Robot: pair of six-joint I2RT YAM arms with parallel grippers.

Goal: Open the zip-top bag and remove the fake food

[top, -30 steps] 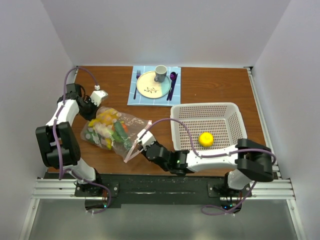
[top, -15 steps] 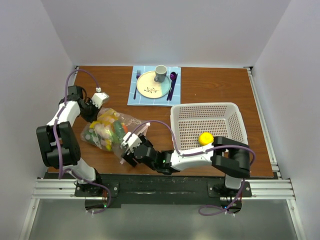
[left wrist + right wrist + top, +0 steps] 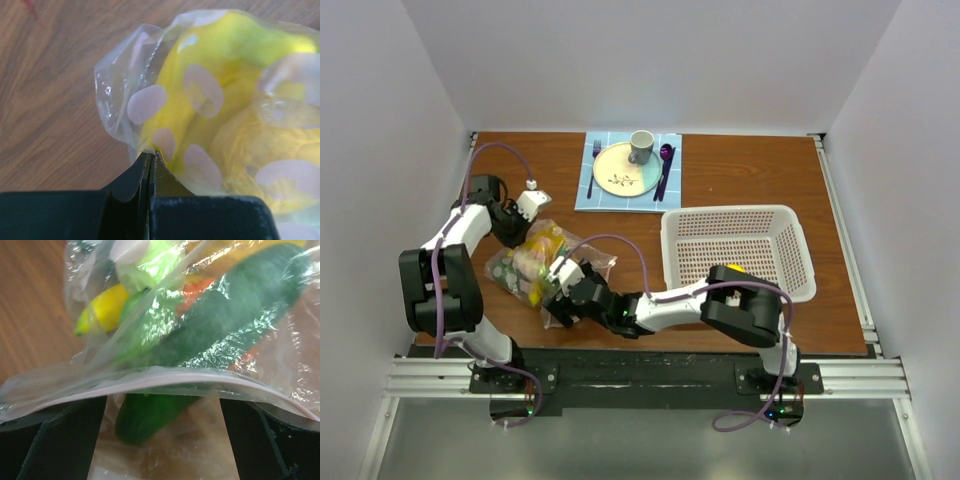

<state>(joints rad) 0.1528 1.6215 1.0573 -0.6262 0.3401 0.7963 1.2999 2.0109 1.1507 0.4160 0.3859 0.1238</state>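
The zip-top bag (image 3: 525, 262) lies crumpled at the left of the table, with the fake food inside it. My left gripper (image 3: 526, 222) is shut on a fold of the bag's far end (image 3: 120, 100), and a yellow fruit (image 3: 225, 75) presses against the plastic just past the jaws. My right gripper (image 3: 556, 290) is open at the bag's mouth. In the right wrist view the pink zipper strip (image 3: 165, 382) runs across between the wide-apart fingers (image 3: 50, 440). The blunt end of the green cucumber (image 3: 150, 415) lies between them, not gripped. A yellow piece (image 3: 102, 310) sits deeper in the bag.
A white perforated basket (image 3: 770, 225) stands at the right, its near side hidden by my right arm's elbow. At the back, a blue placemat (image 3: 670, 190) holds a plate (image 3: 620, 172), a cup (image 3: 641, 146) and cutlery.
My right gripper has moved left up to the bag's mouth and opened wide. The left gripper has shifted slightly right with the bag's end, and the bag is more bunched.
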